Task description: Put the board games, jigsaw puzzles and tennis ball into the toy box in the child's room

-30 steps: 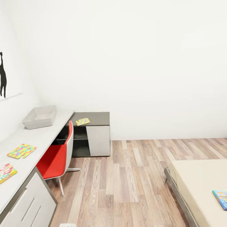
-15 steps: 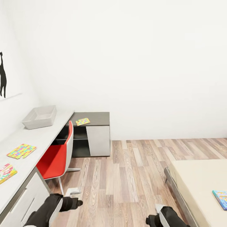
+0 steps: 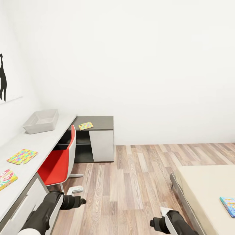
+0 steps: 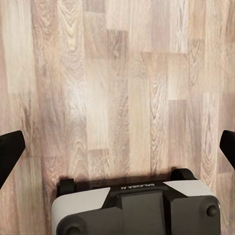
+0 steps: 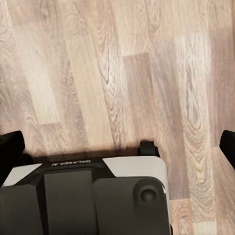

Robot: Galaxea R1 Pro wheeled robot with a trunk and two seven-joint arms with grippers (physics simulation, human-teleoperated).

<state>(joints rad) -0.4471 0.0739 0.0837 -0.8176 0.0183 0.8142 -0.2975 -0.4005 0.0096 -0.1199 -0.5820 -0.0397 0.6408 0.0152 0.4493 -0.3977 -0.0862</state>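
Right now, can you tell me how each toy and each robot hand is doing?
toy box: empty, on the table.
jigsaw puzzle: flat on the table.
second jigsaw puzzle: flat on the dark end unit.
board game: flat at the table's near end.
board game on the bed: lying flat.
left gripper: open, empty.
right gripper: open, empty.

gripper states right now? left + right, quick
Left gripper: open, holding nothing, wood floor between the fingers.
Right gripper: open, holding nothing, over the same floor.
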